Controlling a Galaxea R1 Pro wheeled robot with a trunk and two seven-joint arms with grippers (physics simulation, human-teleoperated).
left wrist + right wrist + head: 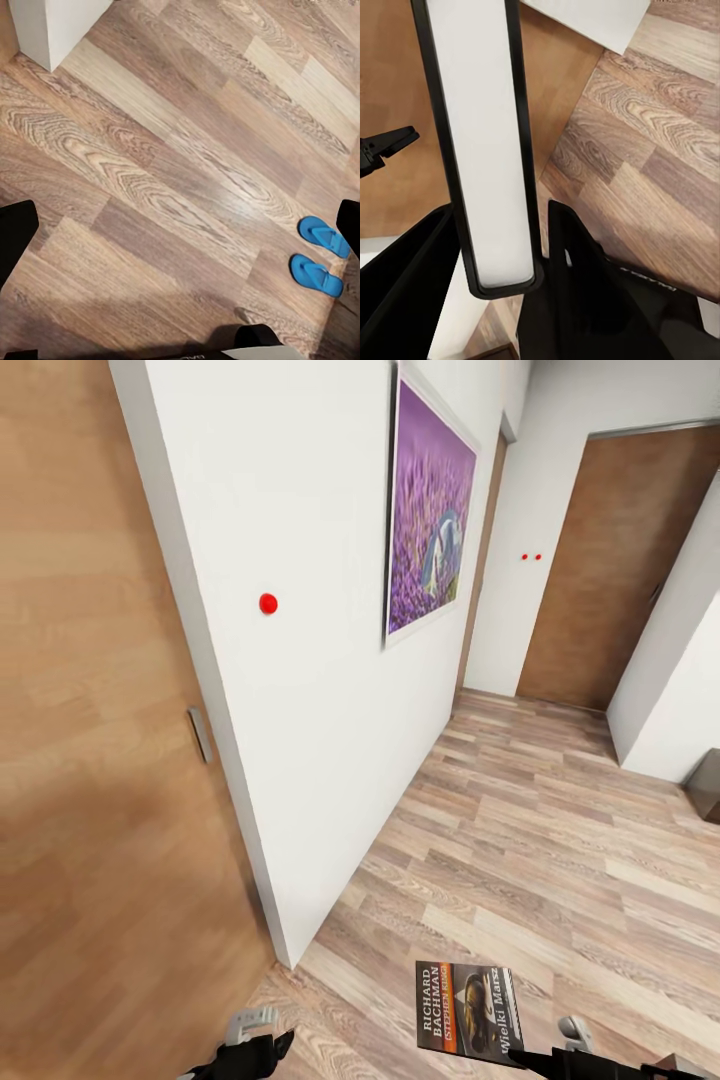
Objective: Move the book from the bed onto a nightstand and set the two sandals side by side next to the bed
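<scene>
- The book (484, 142) is pinched edge-on in the right gripper (502, 247).
- The left gripper (250, 1040) is spread; two sandals (321, 255) are seen on the floor (165, 172) beyond it.

White wall (320, 690) carries purple lavender picture (430, 510); wooden door (90, 760) just left of wall, brown plank floor (540, 830) below, second door (620, 570) beyond.

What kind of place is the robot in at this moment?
Probably a hallway or room corner inside a home. White walls carry a framed purple flower picture, wooden doors stand in them, and the wood-plank floor runs between. Two blue sandals lie on that floor.
</scene>
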